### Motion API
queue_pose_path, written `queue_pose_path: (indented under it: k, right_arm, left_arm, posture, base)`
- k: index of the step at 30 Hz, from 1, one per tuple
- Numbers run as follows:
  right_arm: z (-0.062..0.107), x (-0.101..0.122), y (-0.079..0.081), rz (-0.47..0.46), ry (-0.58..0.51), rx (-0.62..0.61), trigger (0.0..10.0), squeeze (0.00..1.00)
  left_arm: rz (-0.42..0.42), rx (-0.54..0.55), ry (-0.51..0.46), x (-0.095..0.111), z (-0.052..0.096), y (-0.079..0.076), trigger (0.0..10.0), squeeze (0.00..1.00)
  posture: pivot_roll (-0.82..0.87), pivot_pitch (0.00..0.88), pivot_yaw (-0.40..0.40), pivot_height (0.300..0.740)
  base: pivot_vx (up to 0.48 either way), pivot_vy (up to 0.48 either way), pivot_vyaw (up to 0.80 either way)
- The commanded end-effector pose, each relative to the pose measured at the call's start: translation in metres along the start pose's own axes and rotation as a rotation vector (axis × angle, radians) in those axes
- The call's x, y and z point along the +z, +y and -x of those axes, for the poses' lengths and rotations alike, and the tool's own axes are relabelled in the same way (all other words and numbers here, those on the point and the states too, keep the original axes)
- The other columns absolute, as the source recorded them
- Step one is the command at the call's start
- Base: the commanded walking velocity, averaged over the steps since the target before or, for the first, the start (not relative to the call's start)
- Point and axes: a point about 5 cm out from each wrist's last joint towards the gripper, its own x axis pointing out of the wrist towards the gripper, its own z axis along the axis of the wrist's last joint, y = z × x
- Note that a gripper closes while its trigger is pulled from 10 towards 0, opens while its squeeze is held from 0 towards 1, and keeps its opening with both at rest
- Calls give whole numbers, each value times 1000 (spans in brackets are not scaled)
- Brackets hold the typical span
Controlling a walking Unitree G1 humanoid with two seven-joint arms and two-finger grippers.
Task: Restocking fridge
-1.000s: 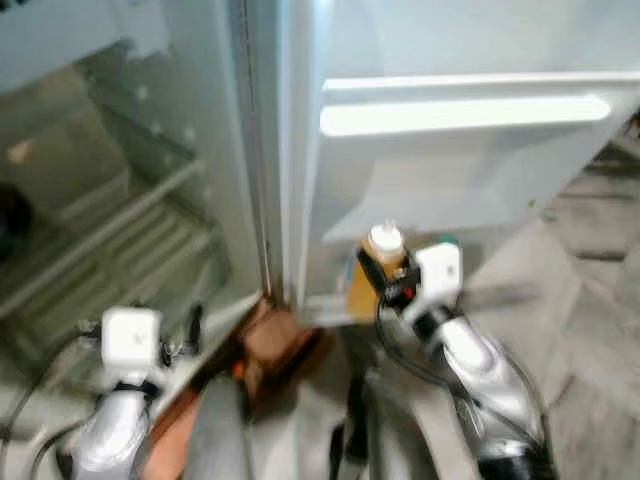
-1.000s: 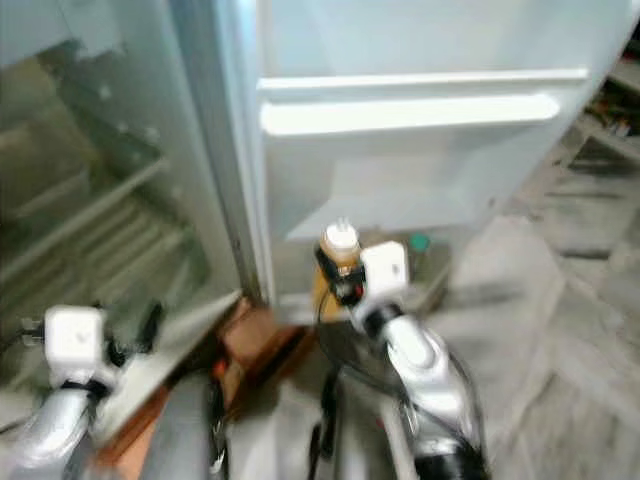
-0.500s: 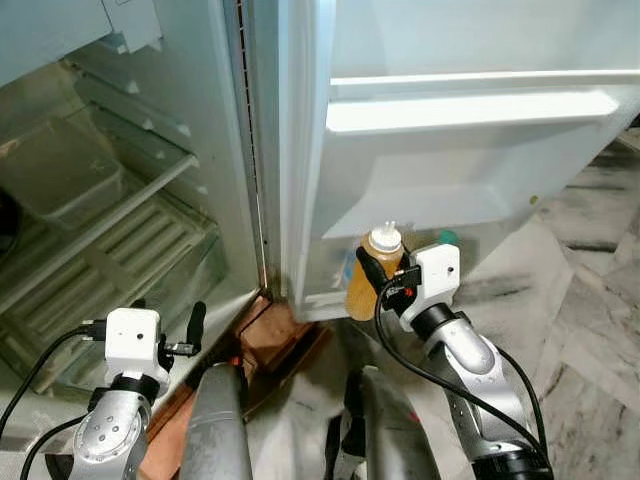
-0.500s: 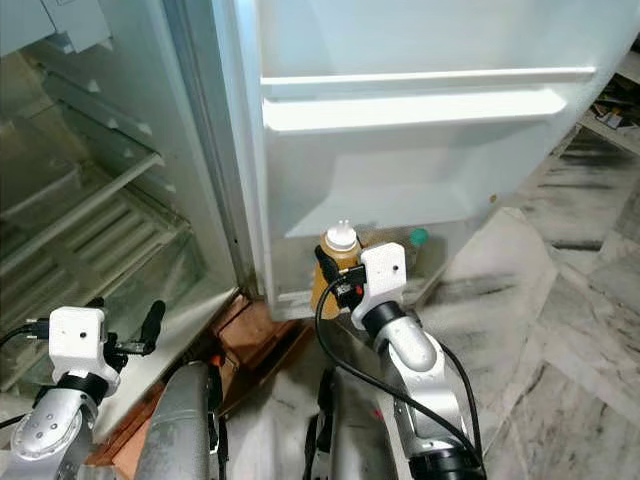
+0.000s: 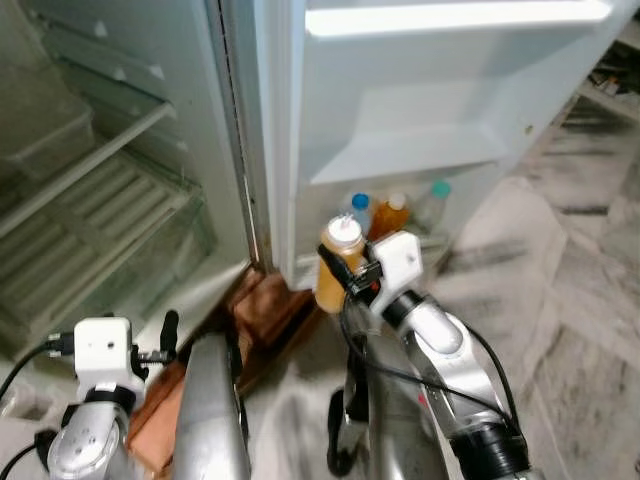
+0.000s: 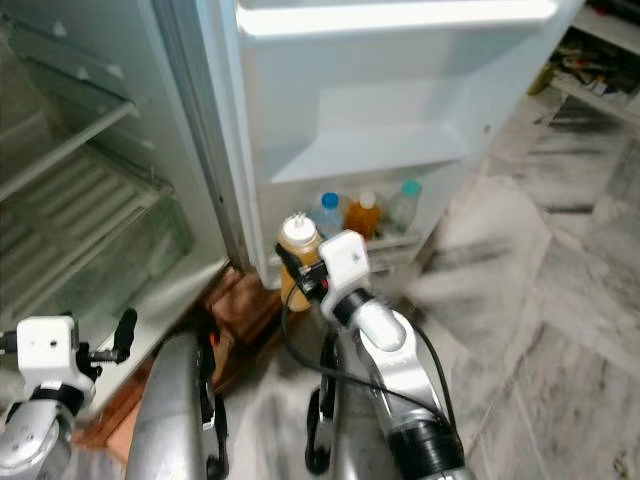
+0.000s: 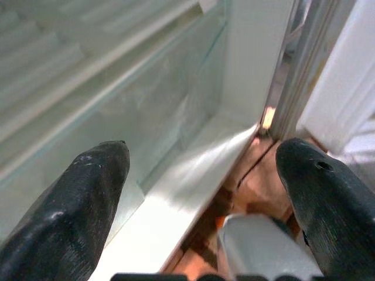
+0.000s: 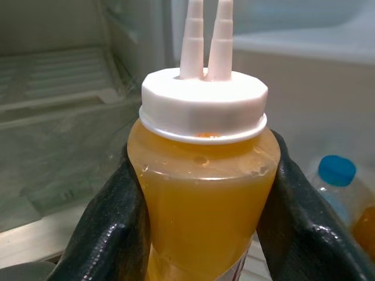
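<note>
Right wrist view: right gripper [image 8: 202, 199] pinches a clear squeeze bottle of orange sauce [image 8: 202, 205], its white cap carrying 2 nozzles; 1 black finger [image 8: 108, 234] presses each flank below the cap. A blue-capped bottle [image 8: 335, 175] sits behind it, blurred.

Head views add context: the sauce bottle is held upright in the air in front of the open white fridge door [image 5: 420, 110], just before its lowest door shelf [image 6: 395, 245]. That shelf holds 3 bottles in a row: the blue-capped one, an orange-filled bottle with white cap [image 5: 392, 215] and a clear bottle with teal cap [image 5: 432, 203]. The held bottle is apart from them, nearer the robot.

Left gripper [image 5: 150, 345] sits low near the fridge's bottom sill [image 7: 193, 187]; left wrist view shows its 2 fingers spread wide with nothing between, facing a clear crisper drawer [image 7: 135, 111]. White ribbed shelves [image 5: 90, 230] line the fridge interior. Grey marble floor [image 6: 560, 330] lies to the right, reddish-brown floor strip [image 5: 265, 310] below the sill.
</note>
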Motion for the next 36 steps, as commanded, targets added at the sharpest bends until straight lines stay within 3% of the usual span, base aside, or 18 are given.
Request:
queue_pose_path:
  k: [1,8,14,19,26,31,36]
  right_arm:
    - [-6,3,-2,20,-23,0,10000,0]
    - [-26,11,-9,76,-67,6,10000,0]
    - [-51,19,-22,159,-100,-21,10000,0]
    - [-65,30,-31,239,-123,-58,10000,0]
    - [-80,59,-53,371,-195,-212,10000,0]
    - [-83,64,-53,413,-231,-236,10000,0]
    - [-86,53,-46,421,-183,-228,10000,0]
  left_arm:
    - [-9,8,3,3,4,4,10000,0]
    - [-14,20,16,5,14,7,10000,0]
    - [-46,-9,25,7,23,2,10000,0]
    - [-54,5,37,9,32,7,10000,0]
    - [-80,25,47,13,41,17,10000,0]
    - [-86,22,52,14,44,16,10000,0]
    - [-98,15,54,15,47,15,10000,0]
  posture:
    - [163,259,-73,560]
    - [193,299,-74,540]
    - [230,345,-72,540]
    - [264,371,-66,540]
    - [292,396,-60,540]
    - [299,403,-60,540]
    - [311,418,-59,540]
  base:
    - [0,0,0]
    - [0,0,0]
    - [0,0,0]
    - [0,0,0]
    - [0,0,0]
    - [0,0,0]
    - [0,0,0]
